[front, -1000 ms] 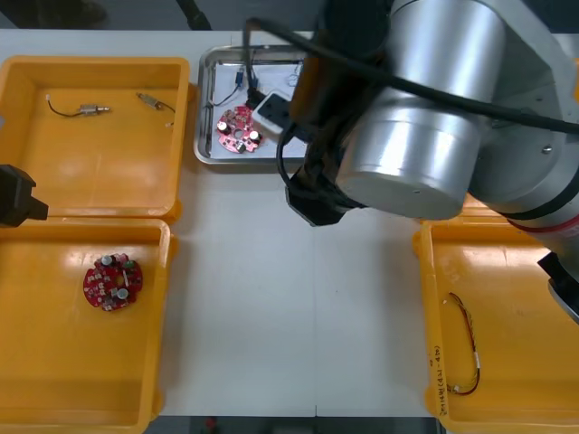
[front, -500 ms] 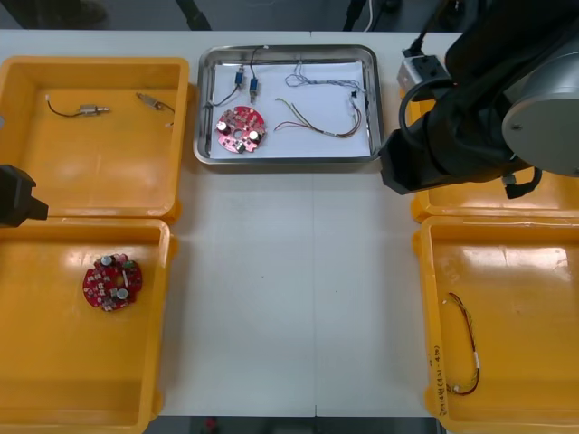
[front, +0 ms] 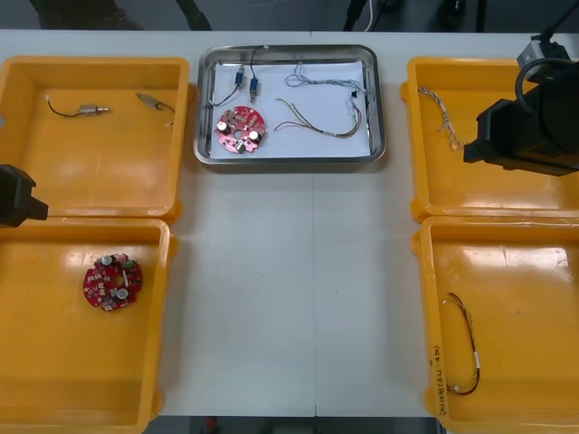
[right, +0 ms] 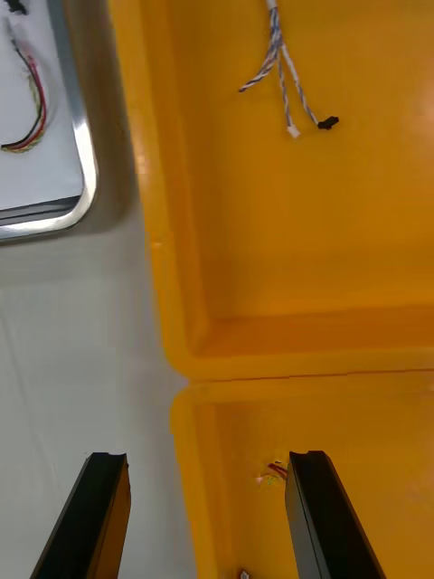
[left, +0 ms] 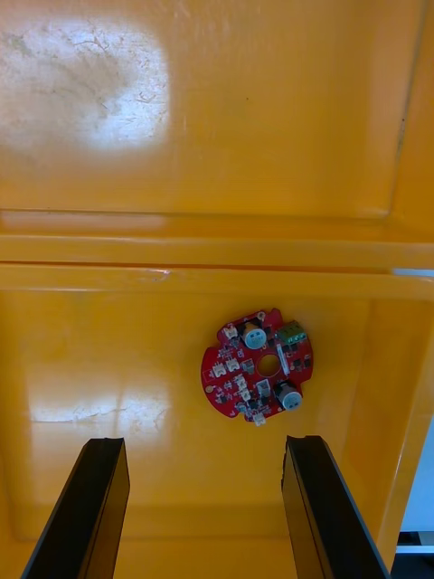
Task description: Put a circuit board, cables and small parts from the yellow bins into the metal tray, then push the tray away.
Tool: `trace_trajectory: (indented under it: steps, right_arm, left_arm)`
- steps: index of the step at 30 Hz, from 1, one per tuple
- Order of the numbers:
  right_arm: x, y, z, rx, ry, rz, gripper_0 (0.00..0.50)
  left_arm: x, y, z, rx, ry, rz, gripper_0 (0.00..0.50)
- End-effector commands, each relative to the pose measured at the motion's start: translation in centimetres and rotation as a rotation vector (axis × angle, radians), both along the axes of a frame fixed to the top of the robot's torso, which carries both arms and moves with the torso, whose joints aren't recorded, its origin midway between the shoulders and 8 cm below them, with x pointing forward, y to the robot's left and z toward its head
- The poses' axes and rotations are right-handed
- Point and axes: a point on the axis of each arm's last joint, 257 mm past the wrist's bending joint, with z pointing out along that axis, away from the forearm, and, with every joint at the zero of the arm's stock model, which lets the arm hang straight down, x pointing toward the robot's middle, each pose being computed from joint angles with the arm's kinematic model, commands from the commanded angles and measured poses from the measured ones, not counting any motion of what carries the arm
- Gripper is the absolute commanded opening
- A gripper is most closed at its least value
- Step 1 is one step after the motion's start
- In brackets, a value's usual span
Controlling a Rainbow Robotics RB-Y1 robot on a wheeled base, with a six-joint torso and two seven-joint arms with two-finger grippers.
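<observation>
The metal tray (front: 378, 108) stands at the table's far middle, white inside. In it lie a red circuit board (front: 239, 127), a red and yellow cable (front: 318, 127), a blue and white cable (front: 315, 83) and black cables (front: 246, 80). My right arm (front: 526, 134) hangs over the far right bin (front: 425, 181). Its gripper (right: 208, 511) is open and empty, above the wall between the two right bins. A twisted blue and white cable (right: 280, 63) lies beyond the fingers. My left gripper (left: 203, 507) is open over the near left bin, short of a second circuit board (left: 258, 366).
The far left bin (front: 95, 203) holds small metal parts (front: 90, 109) with short leads. The second board (front: 113, 281) lies in the near left bin (front: 165, 298). A red and yellow cable (front: 466, 348) lies in the near right bin (front: 427, 316). The left arm (front: 16, 194) is parked at the left edge.
My right arm has swung from over the tray to the right, and now hangs over the far right bin, uncovering the tray. The left arm has not moved.
</observation>
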Motion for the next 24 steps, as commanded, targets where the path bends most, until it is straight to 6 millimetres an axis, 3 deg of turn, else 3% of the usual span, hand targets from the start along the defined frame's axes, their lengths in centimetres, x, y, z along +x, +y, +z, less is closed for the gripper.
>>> trace_trajectory:
  steps: [1,4,11,24]
  right_arm:
    - [-0.7,-4.6,0.0,-0.076,0.003,-0.012,0.5]
    - [-1.5,-6.8,-1.0,-0.093,0.021,-0.028,0.5]
    - [-3.6,-8.7,-2.7,-0.049,0.081,-0.047,0.5]
    - [-5.9,-13.5,-3.0,-0.07,0.102,-0.105,0.5]
  left_arm:
    - [-0.3,0.4,0.4,0.045,-0.02,-0.061,0.5]
    - [-0.3,0.4,0.4,0.045,-0.02,-0.061,0.5]
    - [-0.3,0.4,0.4,0.045,-0.02,-0.061,0.5]
    - [-0.3,0.4,0.4,0.045,-0.02,-0.061,0.5]
